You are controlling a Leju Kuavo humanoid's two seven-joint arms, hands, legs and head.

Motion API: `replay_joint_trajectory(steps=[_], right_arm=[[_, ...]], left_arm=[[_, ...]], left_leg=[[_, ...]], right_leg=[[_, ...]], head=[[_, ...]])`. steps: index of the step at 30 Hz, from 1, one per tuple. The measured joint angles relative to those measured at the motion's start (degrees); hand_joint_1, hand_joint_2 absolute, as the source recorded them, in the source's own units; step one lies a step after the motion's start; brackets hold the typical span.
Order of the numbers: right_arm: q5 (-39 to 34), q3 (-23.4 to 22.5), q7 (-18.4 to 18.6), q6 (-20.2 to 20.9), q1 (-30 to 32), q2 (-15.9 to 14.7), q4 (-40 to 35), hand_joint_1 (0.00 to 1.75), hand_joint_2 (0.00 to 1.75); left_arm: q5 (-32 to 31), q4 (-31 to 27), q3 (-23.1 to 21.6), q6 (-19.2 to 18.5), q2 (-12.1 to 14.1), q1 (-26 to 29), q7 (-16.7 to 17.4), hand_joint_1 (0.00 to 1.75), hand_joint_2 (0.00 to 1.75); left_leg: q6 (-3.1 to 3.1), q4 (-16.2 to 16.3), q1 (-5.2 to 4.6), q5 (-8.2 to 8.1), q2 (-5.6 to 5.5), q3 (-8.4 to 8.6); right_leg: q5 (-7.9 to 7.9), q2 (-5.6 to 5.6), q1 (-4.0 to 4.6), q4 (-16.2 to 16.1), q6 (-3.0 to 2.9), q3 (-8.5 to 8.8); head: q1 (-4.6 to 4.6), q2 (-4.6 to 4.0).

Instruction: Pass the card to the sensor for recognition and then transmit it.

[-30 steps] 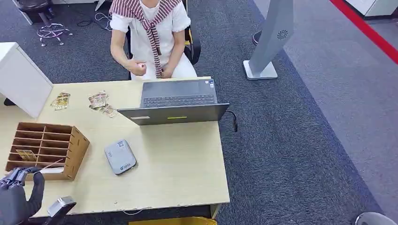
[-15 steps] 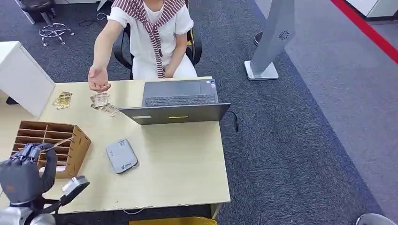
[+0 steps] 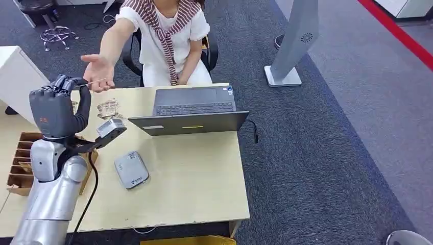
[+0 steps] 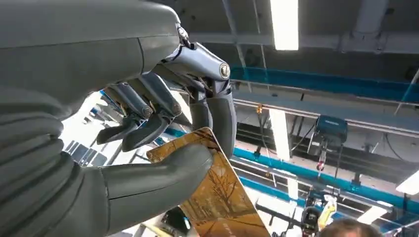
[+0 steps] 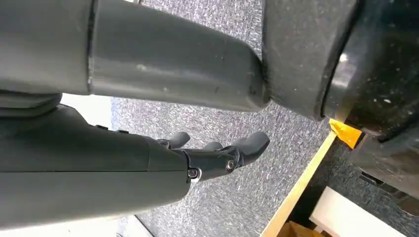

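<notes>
Since a second ago the left hand [image 3: 58, 109] has risen from the tabletop's [image 3: 194, 173] near-left corner toward the person's open palm [image 3: 97, 71], thumb and fingers pinching the card [image 4: 217, 197]. Right hand [image 5: 217, 155] hangs slack, fingers apart. That thin pinch could let the card slip before the palm closes. Laptop [image 3: 191, 115] sits at the far edge, sensor [image 3: 131, 170] mid-tabletop; grey carpet around.

One laptop [image 3: 194, 109], one sensor [image 3: 131, 170] — one person [image 3: 163, 38].

Head view looks down over the desk [image 3: 194, 173]; left wrist view faces the ceiling, right wrist the carpet.
</notes>
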Motion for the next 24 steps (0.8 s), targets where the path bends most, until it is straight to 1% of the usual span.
replay_joint_trajectory(steps=[3,5,6,7,8,9,10,12,14,15,20,24], right_arm=[[0.0,0.09,-0.02,0.0,-0.02,0.0,0.0,0.0,0.0],[0.44,0.2,-0.39,0.0,-0.22,0.0,0.0,0.0,0.0],[1.22,0.52,-0.87,0.21,-0.51,0.0,0.0,0.0,0.0],[1.69,0.99,-1.18,0.61,-0.84,0.0,0.0,0.0,0.0],[2.03,1.49,-1.49,1.01,-1.12,0.0,0.0,0.0,0.0],[2.21,1.99,-1.79,1.53,-1.33,0.0,0.0,0.0,0.0],[2.27,2.4,-1.92,2.03,-1.39,0.0,0.02,0.0,0.0],[2.84,3.15,-2.01,2.65,-1.24,-0.07,0.15,0.0,0.0],[2.93,3.65,-2.1,2.95,-1.18,-0.13,0.35,0.0,0.0],[2.93,3.89,-2.14,3.17,-1.27,-0.13,0.39,0.0,0.0],[2.82,4.26,-2.16,3.58,-1.33,-0.13,0.57,0.0,0.0],[2.84,4.28,-2.16,3.58,-1.34,-0.13,0.59,0.0,0.0]], left_arm=[[-0.02,1.33,-0.9,0.02,-0.04,-1.43,0.0,1.75,1.75],[-1.1,2.16,-1.14,0.02,0.04,-2.08,0.26,1.75,1.75],[-2.35,3.11,-1.12,0.02,0.11,-2.55,-0.94,1.75,1.75],[-3.77,4.42,-0.74,0.02,0.15,-3.31,-3.36,1.75,1.75],[-5.78,6.06,0.57,0.02,0.09,-4.11,-6.42,1.75,1.75],[-9.21,8.11,2.43,0.02,-0.42,-4.98,-9.65,1.75,1.75],[-11.4,9.69,4.42,0.02,-1.22,-5.78,-10.17,1.75,1.75],[-13.69,12.7,7.04,0.02,-2.65,-7.59,-9.29,1.75,1.75],[-14.93,15.14,7.32,0.04,-3.71,-9.02,-8.01,1.75,1.75],[-15.15,16.31,7.32,0.04,-4.11,-9.66,-7.22,0.0,1.75],[-14.58,22.83,7.32,0.07,-5.4,-13.21,-3.8,0.0,1.75],[-14.45,25.97,7.32,0.07,-5.79,-14.68,-3.17,0.0,1.75]], left_leg=[[-0.01,0.0,0.01,0.0,-0.01,-0.04],[-0.01,0.0,0.07,0.0,-0.01,-0.11],[-0.01,0.0,0.1,0.01,-0.01,-0.12],[-0.02,0.0,0.09,0.01,-0.01,-0.11],[-0.03,0.0,0.09,0.02,-0.01,-0.11],[-0.07,0.0,0.09,0.06,-0.02,-0.11],[-0.04,0.0,0.08,0.08,-0.02,-0.12],[0.02,0.0,0.08,0.12,-0.1,-0.18],[0.09,0.0,0.09,0.17,-0.21,-0.26],[0.09,0.0,0.09,0.18,-0.22,-0.26],[0.11,0.0,0.08,0.19,-0.21,-0.26],[0.05,0.0,0.08,0.23,-0.21,-0.26]], right_leg=[[0.0,-0.01,0.0,0.0,0.0,-0.02],[0.0,-0.01,-0.01,0.01,0.0,-0.04],[0.0,0.0,-0.02,0.01,0.0,-0.05],[0.0,0.0,-0.02,0.01,0.0,-0.06],[0.01,-0.01,-0.02,0.01,0.0,-0.06],[0.02,-0.01,-0.02,0.01,-0.01,-0.07],[0.03,-0.01,-0.02,0.01,-0.01,-0.09],[0.04,-0.08,-0.02,0.01,0.01,-0.08],[0.05,-0.25,-0.03,0.01,0.02,-0.07],[0.07,-0.27,-0.04,0.01,0.04,-0.07],[0.1,-0.26,-0.05,0.0,0.07,-0.07],[0.1,-0.26,-0.05,0.01,0.07,-0.08]], head=[[-0.02,0.0],[-0.02,0.0],[-0.02,0.0],[0.0,0.0],[-0.02,0.0],[-0.02,0.0],[-0.02,0.0],[0.0,0.0],[0.02,0.0],[0.0,0.0],[0.0,0.0],[-0.02,-0.02]])
